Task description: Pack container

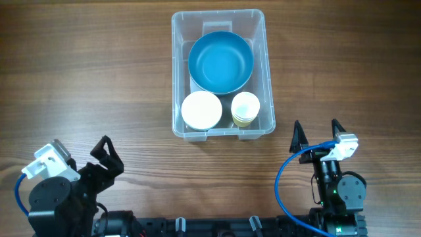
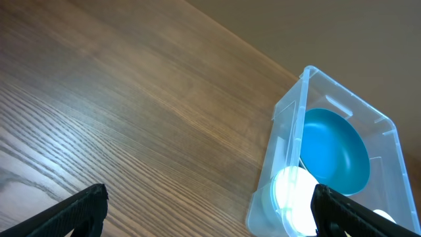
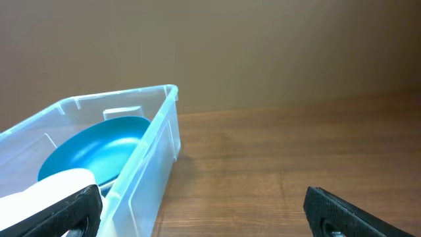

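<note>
left gripper [image 1: 108, 153] stands wide and empty, high over the surface [image 1: 79, 79] at front left. right gripper [image 1: 316, 133] is wide and empty too, at front right. beyond them, mid-surface, sits the container [image 1: 176, 72], holding a blue bowl [image 1: 220, 62], white bowl [image 1: 201, 110] and cream cup [image 1: 245, 108].

Wood-grain table [image 1: 85, 72], clear container [image 1: 263, 66] resting on it (toward the far middle)
</note>
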### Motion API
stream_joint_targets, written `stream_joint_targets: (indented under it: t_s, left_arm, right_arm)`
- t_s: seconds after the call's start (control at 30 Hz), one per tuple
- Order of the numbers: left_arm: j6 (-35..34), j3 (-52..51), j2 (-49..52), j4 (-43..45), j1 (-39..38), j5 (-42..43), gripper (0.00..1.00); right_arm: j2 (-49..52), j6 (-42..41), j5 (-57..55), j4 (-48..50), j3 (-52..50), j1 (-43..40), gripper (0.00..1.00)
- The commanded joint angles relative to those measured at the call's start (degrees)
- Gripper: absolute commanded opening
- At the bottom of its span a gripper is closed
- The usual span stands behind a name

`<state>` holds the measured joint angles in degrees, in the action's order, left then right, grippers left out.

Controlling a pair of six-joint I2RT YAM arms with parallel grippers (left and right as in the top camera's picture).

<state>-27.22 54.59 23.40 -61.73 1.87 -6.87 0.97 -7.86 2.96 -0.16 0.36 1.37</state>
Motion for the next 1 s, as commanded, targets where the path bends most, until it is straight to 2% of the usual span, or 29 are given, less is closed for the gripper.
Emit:
stream_joint_targets:
  t_s: [0.0, 0.57, 0.7, 0.83, 0.97]
  left_arm:
    - [0.92, -0.22, -0.26, 0.13, -0.37, 0.66, 1.0]
    - [0.92, -0.22, -0.26, 0.13, -0.37, 0.66, 1.0]
    - [2.97, -0.79, -1.11, -2.01, -0.02, -0.46, 1.0]
    - [4.55, -10.21, -8.15, 2.16, -0.07, -0.42, 1.0]
    - [4.57, -25.07, -17.53, 16.72, -0.04, 0.02, 1.0]
  right_arm:
    - [-0.76, -1.16, 0.96, 0.28, -0.07, 0.33, 1.0]
    - [-0.76, -1.18, 0.96, 0.28, -0.07, 0.33, 1.0]
    - [-0.76, -1.16, 0.96, 0.28, -0.07, 0.33, 1.0]
    - [-0.76, -1.16, 0.96, 0.28, -0.07, 0.33, 1.0]
    - [-0.76, -1.16, 0.96, 0.28, -0.07, 0.33, 1.0]
